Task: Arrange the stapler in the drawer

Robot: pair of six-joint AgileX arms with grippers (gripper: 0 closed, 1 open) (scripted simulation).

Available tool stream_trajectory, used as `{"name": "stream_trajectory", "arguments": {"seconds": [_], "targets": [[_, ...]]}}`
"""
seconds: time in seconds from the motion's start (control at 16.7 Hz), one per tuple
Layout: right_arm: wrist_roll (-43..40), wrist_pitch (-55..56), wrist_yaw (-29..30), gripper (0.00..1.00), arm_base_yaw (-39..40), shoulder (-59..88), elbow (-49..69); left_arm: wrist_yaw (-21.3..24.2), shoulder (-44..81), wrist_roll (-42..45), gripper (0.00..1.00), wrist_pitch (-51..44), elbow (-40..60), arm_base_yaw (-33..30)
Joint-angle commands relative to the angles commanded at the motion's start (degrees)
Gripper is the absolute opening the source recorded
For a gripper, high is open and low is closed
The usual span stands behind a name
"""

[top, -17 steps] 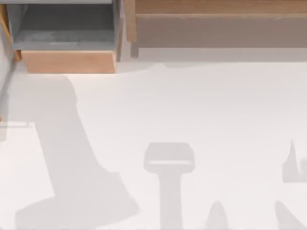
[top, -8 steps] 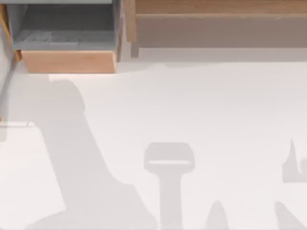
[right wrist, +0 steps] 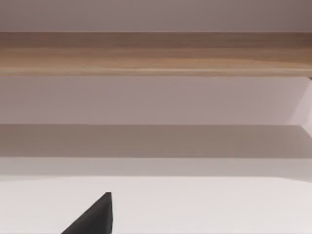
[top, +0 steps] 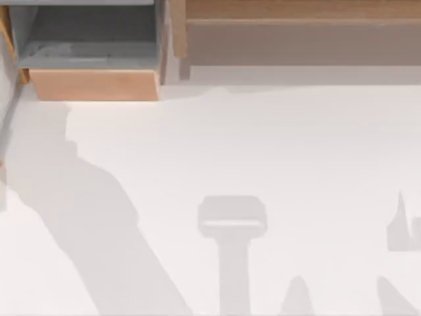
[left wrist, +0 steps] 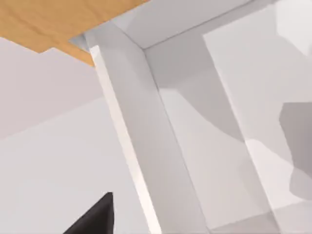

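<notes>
Lighting's bright and even, no glare. Soft grey shadows lie across the white table [top: 296, 145]; the widest band runs diagonally at the top view's left, up toward the drawer [top: 92, 84]. The drawer's grey inside sits in shade. The left wrist view has pale shadow patches on the grey walls.

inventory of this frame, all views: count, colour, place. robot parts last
drawer: 1, light wooden front panel, grey walls and floor, pulled open at the top view's far left; the left wrist view looks at its grey walls.
shelf unit: 1, long, wood and grey, along the far edge from the middle to the right; the right wrist view faces it.
table: 1, white, crossed by grey shadows of the arms.
stapler: cannot tell where it is.
left gripper finger: 1 black tip, near the drawer, in the left wrist view.
right gripper finger: 1 black tip, facing the shelf unit, in the right wrist view.
</notes>
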Motion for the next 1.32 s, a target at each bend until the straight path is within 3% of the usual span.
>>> {"name": "stream_trajectory", "arguments": {"seconds": [0.42,0.72,1.02,1.32], "targets": [[0.00,0.00,0.00,1.00,0.00,0.00,0.00,6.18,-13.31,25.42,1.00,44.37,-29.18,13.18],[0.00,0.00,0.00,1.00,0.00,0.00,0.00,11.91,-16.41,38.79,1.00,77.93,-52.18,19.87],[0.00,0.00,0.00,1.00,0.00,0.00,0.00,19.54,-15.71,44.53,1.00,108.04,-73.24,21.35],[0.00,0.00,0.00,1.00,0.00,0.00,0.00,27.46,-13.89,43.63,1.00,130.50,-87.57,17.61]]}}
